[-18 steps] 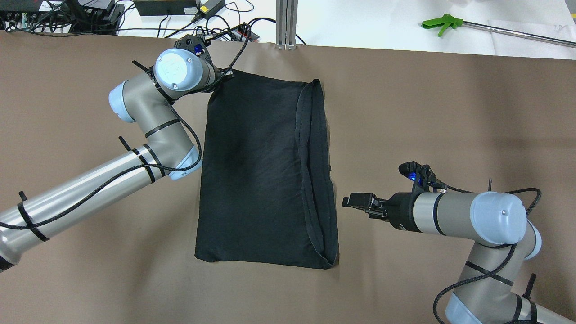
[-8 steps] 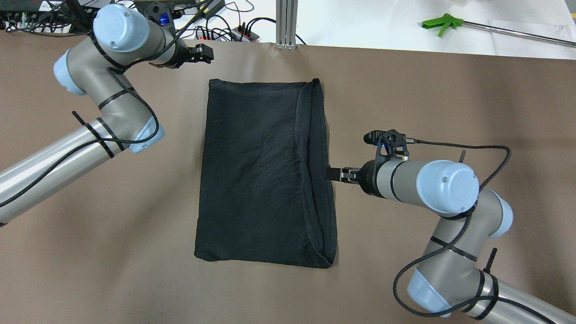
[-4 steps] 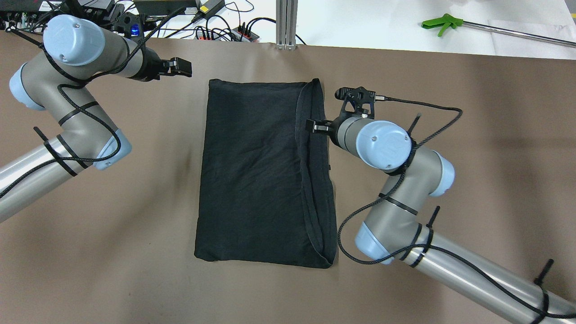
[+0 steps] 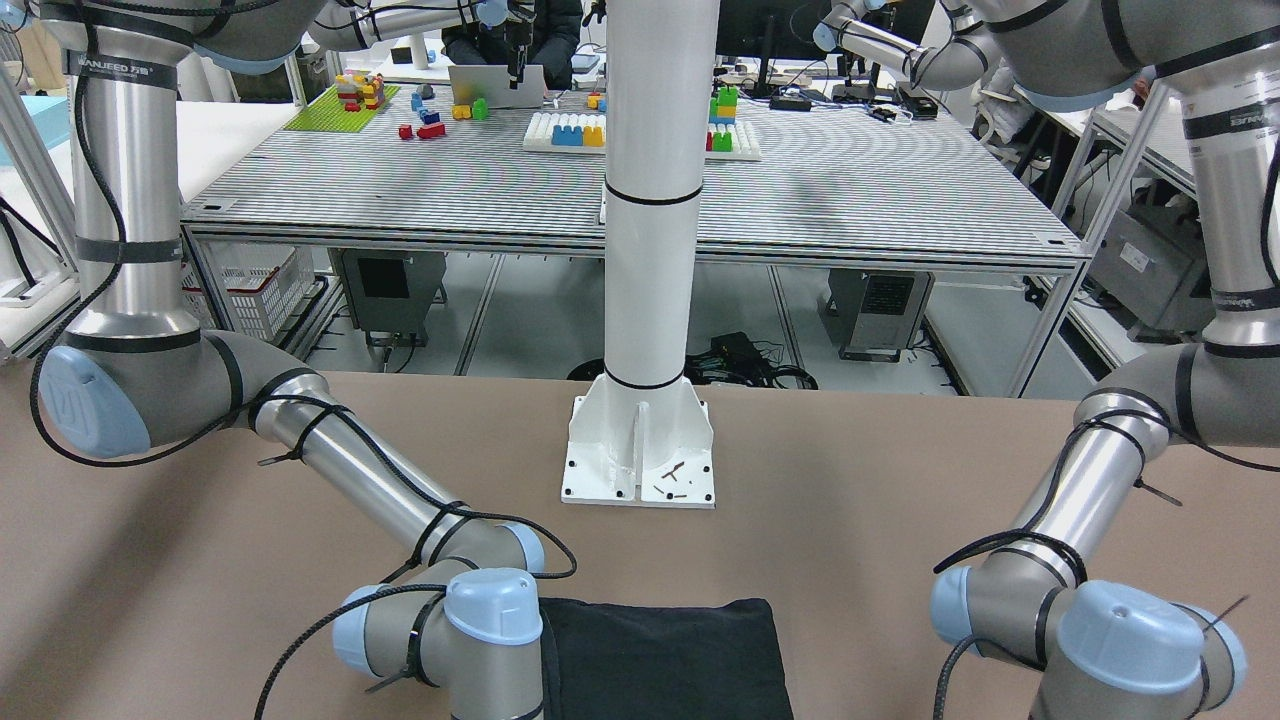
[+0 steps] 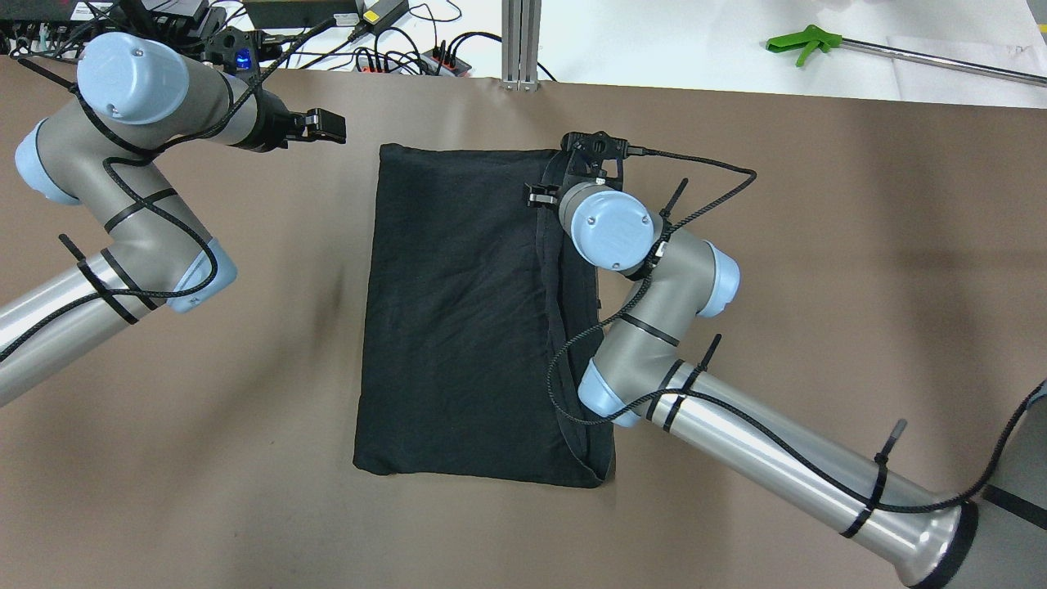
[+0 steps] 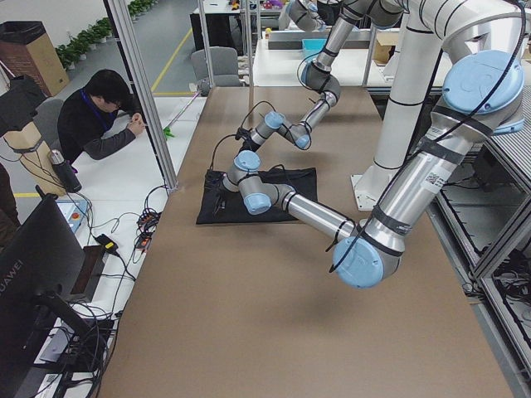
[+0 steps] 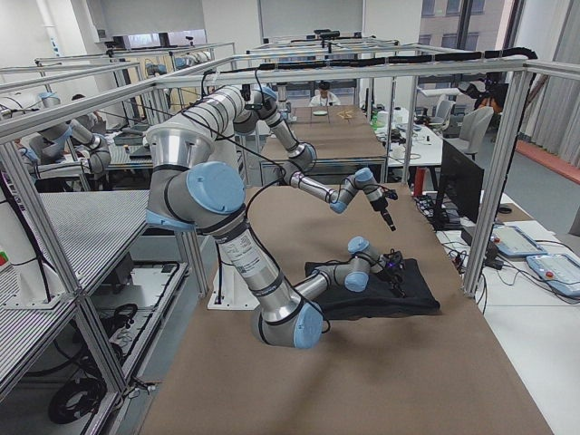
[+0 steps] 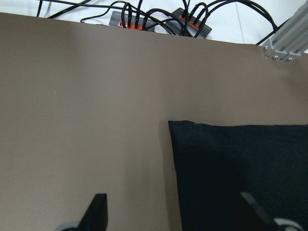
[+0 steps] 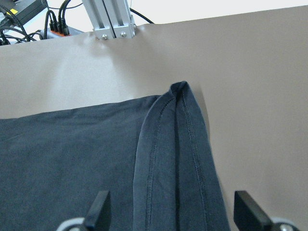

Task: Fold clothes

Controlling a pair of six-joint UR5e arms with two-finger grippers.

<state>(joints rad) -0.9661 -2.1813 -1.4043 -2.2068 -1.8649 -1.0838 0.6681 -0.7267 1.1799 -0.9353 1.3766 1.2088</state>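
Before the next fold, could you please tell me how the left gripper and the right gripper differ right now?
The left gripper is off the black garment, over the bare table by its far left corner. The right gripper is over the garment, at its hemmed edge. In the overhead view the left gripper sticks out sideways from its wrist, while the right gripper is mostly tucked under its wrist. Both are open and hold nothing.

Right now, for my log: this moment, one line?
garment: folded, flat | left hand: open, beside garment | right hand: open, above hemmed edge
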